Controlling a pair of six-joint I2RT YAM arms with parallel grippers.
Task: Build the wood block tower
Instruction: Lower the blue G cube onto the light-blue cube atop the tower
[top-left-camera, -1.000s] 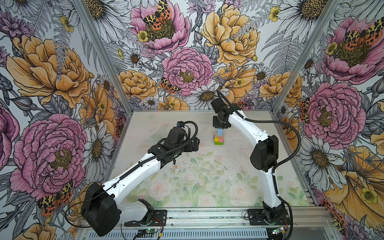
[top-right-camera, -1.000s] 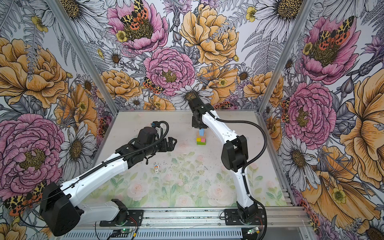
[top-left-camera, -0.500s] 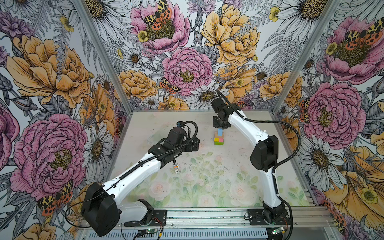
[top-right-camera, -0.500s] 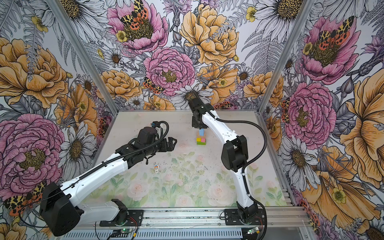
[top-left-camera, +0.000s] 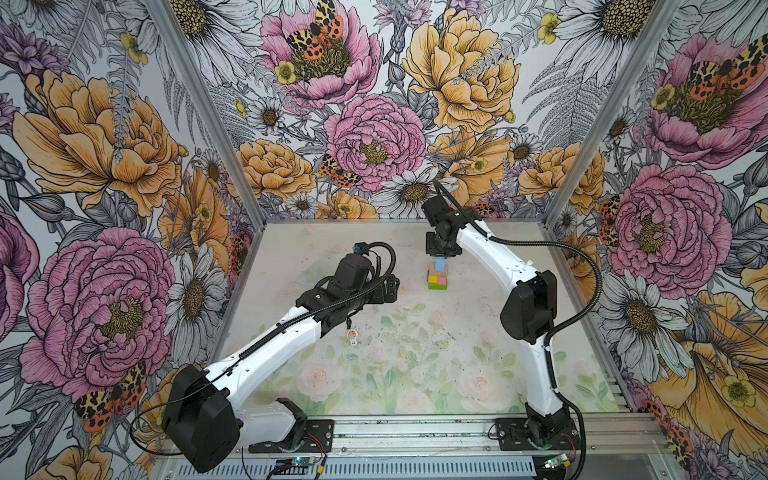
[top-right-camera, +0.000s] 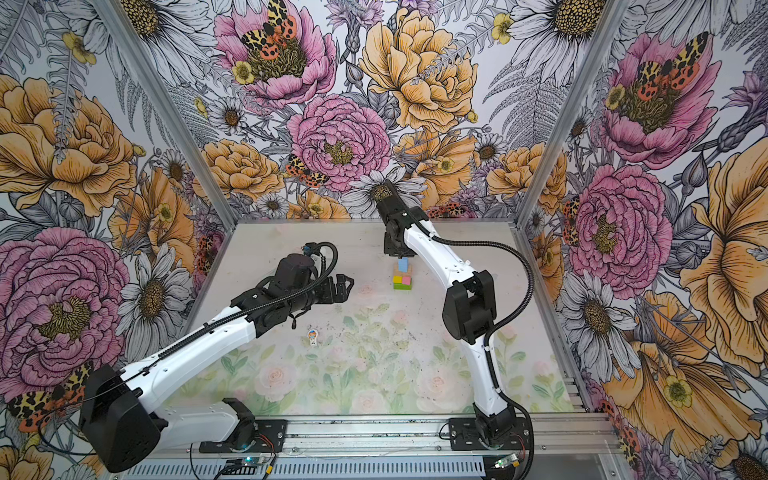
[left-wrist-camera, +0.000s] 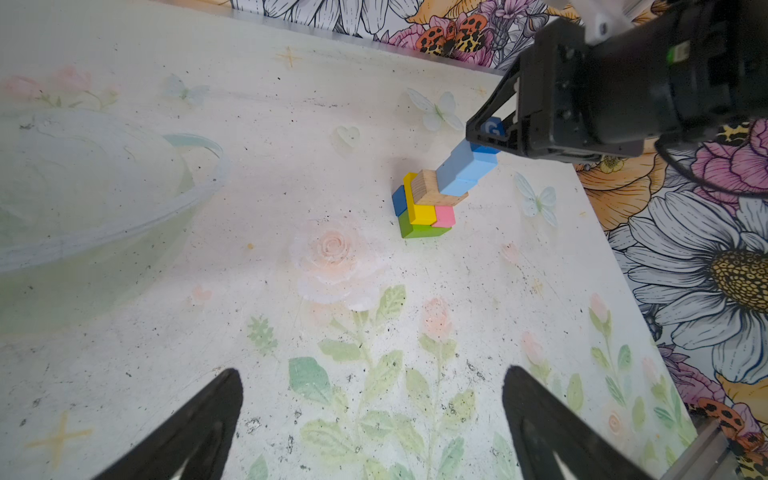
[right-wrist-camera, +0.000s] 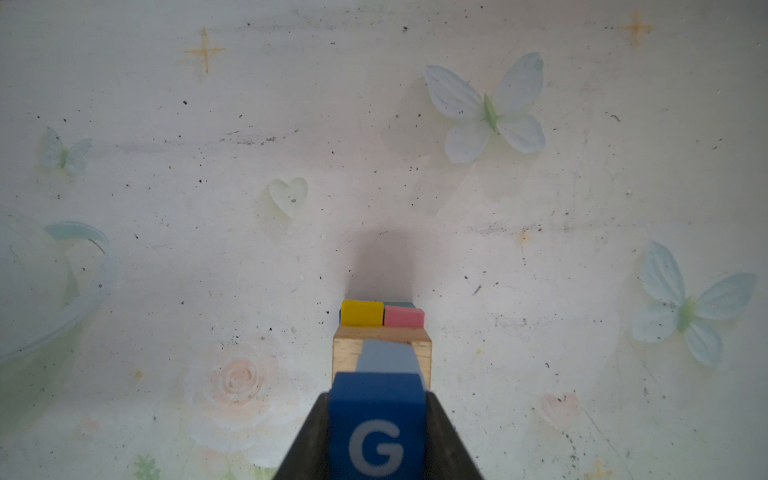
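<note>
The wood block tower stands near the back of the table. Green is at its base, then yellow and pink, a tan brick, and light blue blocks. My right gripper is directly above it, shut on a dark blue cube marked G that sits on the light blue blocks. My left gripper hangs open and empty to the tower's left. A small white toy figure lies on the table beside the left arm.
Flowered walls enclose the table on three sides, with the back wall close behind the tower. A metal rail carrying both arm bases runs along the front edge. The table mat is printed with pale flowers.
</note>
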